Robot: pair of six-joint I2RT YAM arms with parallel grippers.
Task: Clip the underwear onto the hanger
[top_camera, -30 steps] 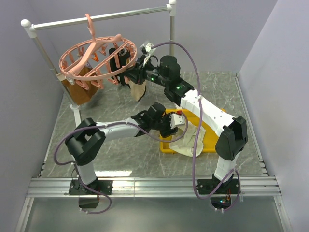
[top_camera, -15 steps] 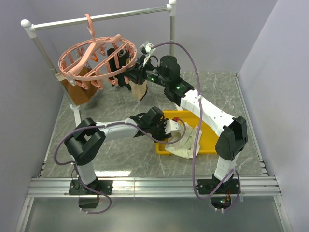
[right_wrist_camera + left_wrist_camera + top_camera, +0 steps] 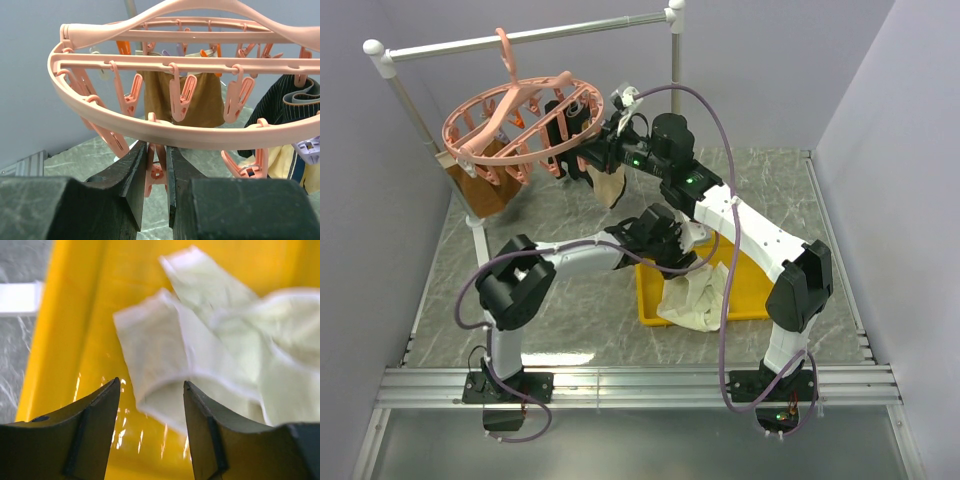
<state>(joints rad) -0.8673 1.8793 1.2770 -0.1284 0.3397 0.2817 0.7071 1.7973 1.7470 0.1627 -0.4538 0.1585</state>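
Note:
The pale cream underwear (image 3: 695,298) lies crumpled in the yellow tray (image 3: 757,292), one end drooping over the near rim. My left gripper (image 3: 686,240) hovers over the tray's far left part. In the left wrist view it (image 3: 152,385) is open, with a folded edge of the underwear (image 3: 165,355) just beyond and between its fingertips, not pinched. The salmon-pink hanger (image 3: 515,125) hangs from the rail by its hook. My right gripper (image 3: 586,157) reaches its near rim and is shut (image 3: 157,150) on one pink clip (image 3: 158,172) under the hanger ring (image 3: 165,131).
The white-and-grey rail (image 3: 520,36) spans the back left on two posts. Brown (image 3: 480,188), black (image 3: 565,125) and tan (image 3: 608,188) garments hang from the hanger. Purple cables loop over both arms. Grey walls close in the marbled table (image 3: 570,310).
My left gripper has stayed near the tray's far left corner, its arm swinging right. The tray has slid slightly left and the underwear has changed shape. The right arm is unmoved.

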